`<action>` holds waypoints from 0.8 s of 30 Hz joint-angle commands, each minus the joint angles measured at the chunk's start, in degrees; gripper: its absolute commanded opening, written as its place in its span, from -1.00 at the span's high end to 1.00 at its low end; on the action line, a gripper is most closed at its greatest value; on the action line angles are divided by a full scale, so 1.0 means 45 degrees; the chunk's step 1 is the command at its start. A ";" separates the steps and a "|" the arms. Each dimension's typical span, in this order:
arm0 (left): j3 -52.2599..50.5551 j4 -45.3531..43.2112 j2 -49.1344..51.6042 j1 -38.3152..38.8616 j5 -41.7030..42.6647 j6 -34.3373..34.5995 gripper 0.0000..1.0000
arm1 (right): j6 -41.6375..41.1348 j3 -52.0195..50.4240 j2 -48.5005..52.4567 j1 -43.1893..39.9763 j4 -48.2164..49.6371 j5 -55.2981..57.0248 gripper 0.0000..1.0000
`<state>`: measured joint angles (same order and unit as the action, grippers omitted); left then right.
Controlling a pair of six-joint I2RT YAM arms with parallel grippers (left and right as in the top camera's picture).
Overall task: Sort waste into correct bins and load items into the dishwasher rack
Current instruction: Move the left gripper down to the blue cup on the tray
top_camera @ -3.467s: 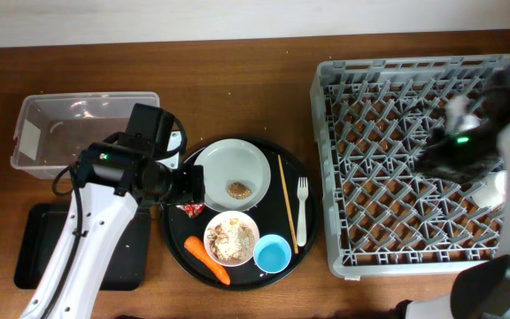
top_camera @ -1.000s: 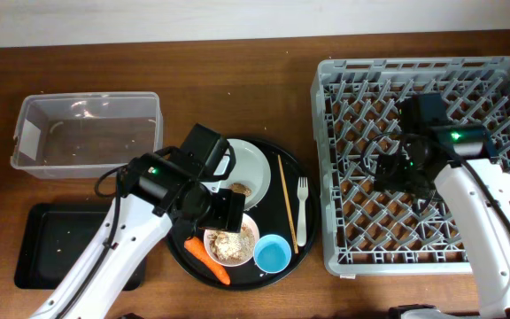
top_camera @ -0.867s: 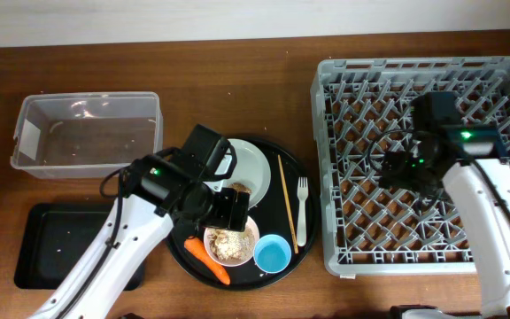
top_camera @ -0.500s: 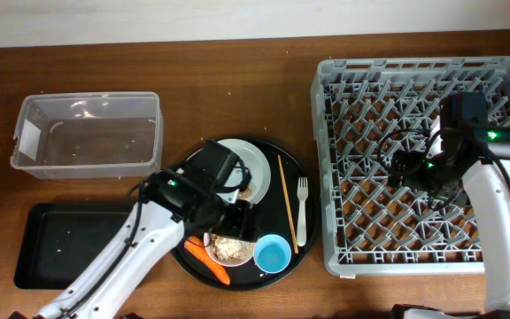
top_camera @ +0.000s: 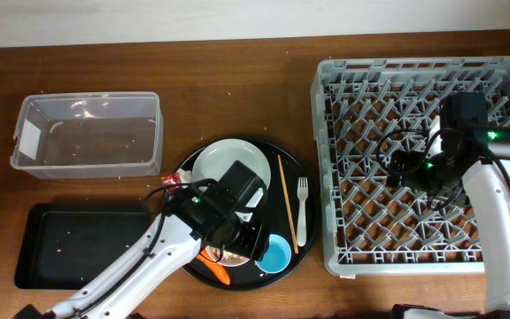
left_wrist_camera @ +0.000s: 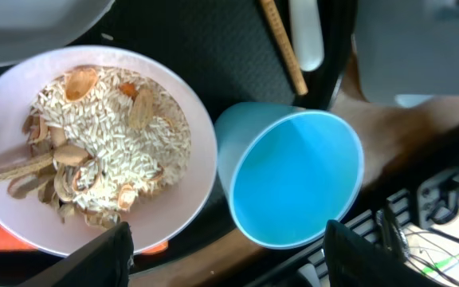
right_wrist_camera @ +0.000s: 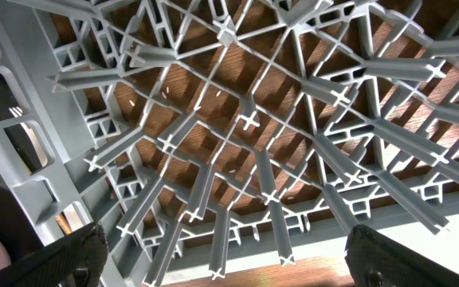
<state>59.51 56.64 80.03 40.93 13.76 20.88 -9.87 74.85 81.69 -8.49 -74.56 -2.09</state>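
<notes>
My left gripper [top_camera: 248, 239] hangs open low over the front of the round black tray [top_camera: 177, 173]. In the left wrist view its fingertips [left_wrist_camera: 115, 252] straddle the near edge of the white bowl [left_wrist_camera: 86, 151] of beige scraps and the small blue cup [left_wrist_camera: 293, 179]; nothing is gripped. The orange carrot [top_camera: 212, 266] pokes out beside the bowl. The pale plate [top_camera: 224, 164], chopstick [top_camera: 286, 204] and white fork [top_camera: 302, 208] lie on the tray. A red wrapper [top_camera: 172, 179] sits at its left rim. My right gripper [top_camera: 403, 168] stays open and empty above the grey rack [top_camera: 343, 239].
The clear tub [top_camera: 87, 133] stands at the back left, the shallow black tray [top_camera: 78, 244] in front of it. The rack's upright pegs [right_wrist_camera: 245, 119] fill the right wrist view. Bare wood lies between the round tray and the rack.
My left gripper has moved from over the plate toward the front of the tray, down over the bowl and blue cup. The right arm shifted slightly right, then held.
</notes>
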 commanded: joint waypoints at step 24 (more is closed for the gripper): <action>-0.1627 -0.2822 0.1379 0.0063 0.0238 0.0597 0.83 | 0.0102 0.0238 -0.0194 -0.0044 -0.0010 -0.0107 -0.97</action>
<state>51.90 44.05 86.04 41.08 13.76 23.38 -9.85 74.85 81.69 -8.49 -74.59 -2.11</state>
